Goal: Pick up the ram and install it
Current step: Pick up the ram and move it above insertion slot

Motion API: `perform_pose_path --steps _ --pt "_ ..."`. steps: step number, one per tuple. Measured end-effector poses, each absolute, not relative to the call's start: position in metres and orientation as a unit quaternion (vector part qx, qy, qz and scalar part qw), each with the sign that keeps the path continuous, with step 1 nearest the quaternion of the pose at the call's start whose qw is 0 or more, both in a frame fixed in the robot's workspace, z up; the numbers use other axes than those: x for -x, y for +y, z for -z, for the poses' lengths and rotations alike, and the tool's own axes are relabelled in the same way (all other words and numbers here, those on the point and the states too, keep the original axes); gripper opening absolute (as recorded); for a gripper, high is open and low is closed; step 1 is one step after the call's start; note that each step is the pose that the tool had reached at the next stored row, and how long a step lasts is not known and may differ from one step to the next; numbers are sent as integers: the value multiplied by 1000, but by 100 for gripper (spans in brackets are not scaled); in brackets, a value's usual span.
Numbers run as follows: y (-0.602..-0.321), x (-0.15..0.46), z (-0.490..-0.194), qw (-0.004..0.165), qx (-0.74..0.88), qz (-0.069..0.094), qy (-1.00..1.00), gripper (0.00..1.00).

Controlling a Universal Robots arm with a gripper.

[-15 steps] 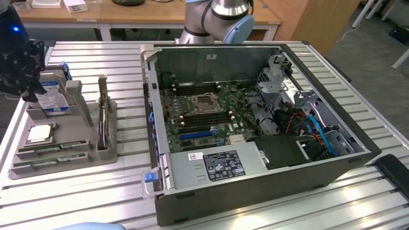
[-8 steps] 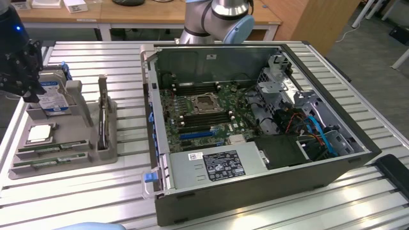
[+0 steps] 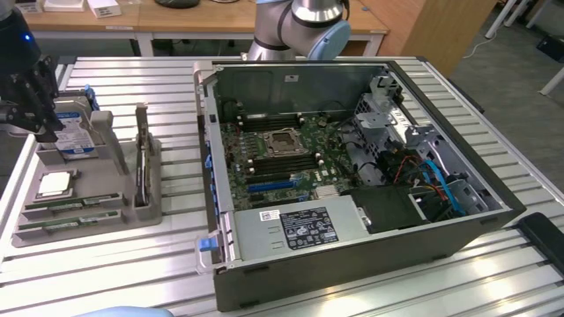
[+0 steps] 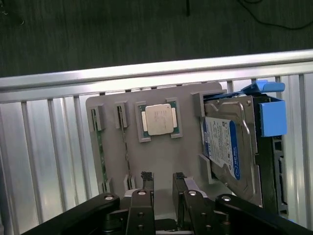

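Slatted aluminium table [image 3: 115, 69] runs under the whole scene on my screens, with wooden desks in the room behind it. Starting at the gripper [image 4: 163, 182]: my wrist camera shows its two black fingers [image 4: 146, 180] standing apart with bare grey plastic showing between them, so the jaws are open and hold nothing. They hang over the middle of the grey parts tray [image 4: 161, 156], touching none of its contents as far as I can tell. Just past the fingertips sits the square silver processor chip [image 4: 159, 119] in its pocket. To one side of it the hard drive [image 4: 222, 147] with the blue-white label leans in its cradle. To the other side a thin green edge of the ram [image 4: 101, 154] lies in a narrow slot. From the exterior view I see the gripper [image 3: 42, 129] at the far left, above the drive end of the tray [image 3: 88, 236]. The ram [image 3: 70, 205] is two green sticks side by side at the tray's near end, next to the chip [image 3: 55, 183], well apart from the fingers. To the exterior view's right, the open computer case [image 3: 291, 79] lies on its side, its motherboard [image 3: 282, 155] exposed.
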State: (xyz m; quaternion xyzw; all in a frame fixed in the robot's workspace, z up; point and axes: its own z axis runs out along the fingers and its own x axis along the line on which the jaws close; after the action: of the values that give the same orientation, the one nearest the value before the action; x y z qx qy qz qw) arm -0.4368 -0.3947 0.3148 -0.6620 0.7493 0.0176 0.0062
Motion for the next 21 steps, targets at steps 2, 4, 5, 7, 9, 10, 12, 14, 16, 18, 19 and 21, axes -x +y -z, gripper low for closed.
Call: perform_pose_path --steps 2,4,5,7,9,10,12,14,16,18,19,21 --pt "-395 437 -315 6 662 -18 749 29" --pt "-395 437 -315 6 662 -17 749 29" --pt "-395 437 -315 6 662 -17 749 29" --pt "-398 437 -315 6 663 -17 748 29" --pt "-401 437 -315 5 664 -17 748 29" --pt "-403 437 -315 5 664 -17 748 29" --pt "-408 437 -315 5 664 -17 747 29" --pt "-413 438 -314 5 665 -17 747 29" --pt "-417 438 -315 5 665 -17 746 29" --pt "-422 438 -314 5 666 -17 746 29" --pt "-423 438 -314 5 667 -17 745 29" --pt "-424 438 -314 5 672 -16 740 29"
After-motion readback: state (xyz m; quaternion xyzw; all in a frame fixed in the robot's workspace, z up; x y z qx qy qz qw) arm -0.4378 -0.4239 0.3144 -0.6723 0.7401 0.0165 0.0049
